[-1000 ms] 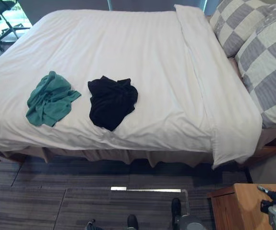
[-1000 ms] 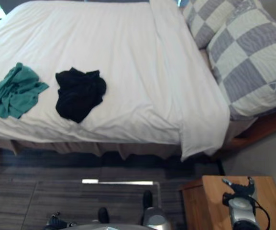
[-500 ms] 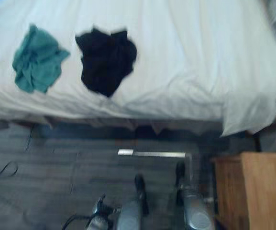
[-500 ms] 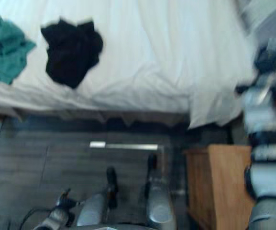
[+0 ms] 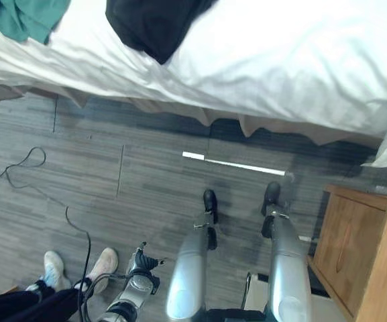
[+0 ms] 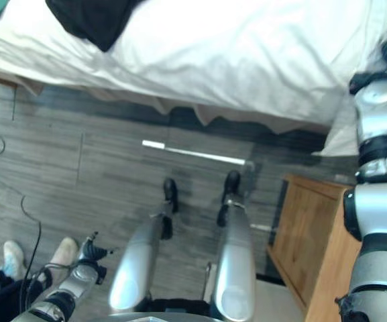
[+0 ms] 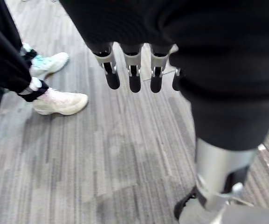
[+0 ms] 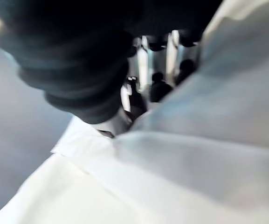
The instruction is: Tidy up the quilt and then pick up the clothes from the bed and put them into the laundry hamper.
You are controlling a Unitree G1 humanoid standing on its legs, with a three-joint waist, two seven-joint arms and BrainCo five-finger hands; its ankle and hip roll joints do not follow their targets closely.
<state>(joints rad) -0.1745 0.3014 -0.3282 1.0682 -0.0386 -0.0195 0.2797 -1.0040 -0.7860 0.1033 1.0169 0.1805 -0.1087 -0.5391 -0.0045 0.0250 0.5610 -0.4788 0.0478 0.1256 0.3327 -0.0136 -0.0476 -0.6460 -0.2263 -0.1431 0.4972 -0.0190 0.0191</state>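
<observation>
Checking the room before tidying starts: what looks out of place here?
Two crumpled garments lie loose on the white quilt: a black garment at its near edge and a green garment further left. Nothing looks spilled or damaged.

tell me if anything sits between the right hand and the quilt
Nothing visible does. In the right wrist view the right hand is right at the white quilt, its fingers against the fabric at the hanging corner. The black garment and green garment lie farther along the bed.
</observation>
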